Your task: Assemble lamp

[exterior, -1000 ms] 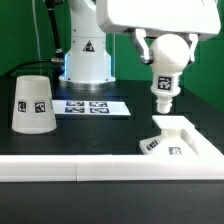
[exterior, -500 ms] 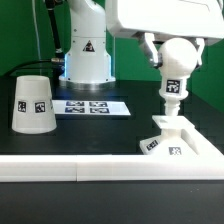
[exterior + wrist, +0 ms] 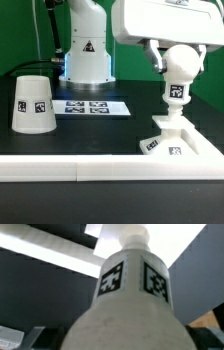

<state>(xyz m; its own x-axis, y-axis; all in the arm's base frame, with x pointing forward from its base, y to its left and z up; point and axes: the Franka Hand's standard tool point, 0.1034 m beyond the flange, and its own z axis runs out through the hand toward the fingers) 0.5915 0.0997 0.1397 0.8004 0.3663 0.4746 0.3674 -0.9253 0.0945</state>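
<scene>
My gripper (image 3: 179,60) is shut on the white ball-shaped bulb (image 3: 178,68), neck down, at the exterior view's right. Its tagged neck (image 3: 176,95) hangs just above the raised middle of the stepped square base (image 3: 175,138); I cannot tell whether they touch. In the wrist view the bulb (image 3: 130,308) fills the frame, its tagged neck pointing at the base (image 3: 120,246), with dark fingers (image 3: 25,339) at its sides. The tapered cup-like shade (image 3: 34,103) stands mouth down at the exterior view's left.
The marker board (image 3: 90,106) lies flat on the black table between the shade and the base. The white robot pedestal (image 3: 86,55) stands behind it. A white rail (image 3: 70,171) runs across the table, with more table in front of it.
My gripper has carried the bulb toward the exterior view's right and slightly down, over the base's raised middle.
</scene>
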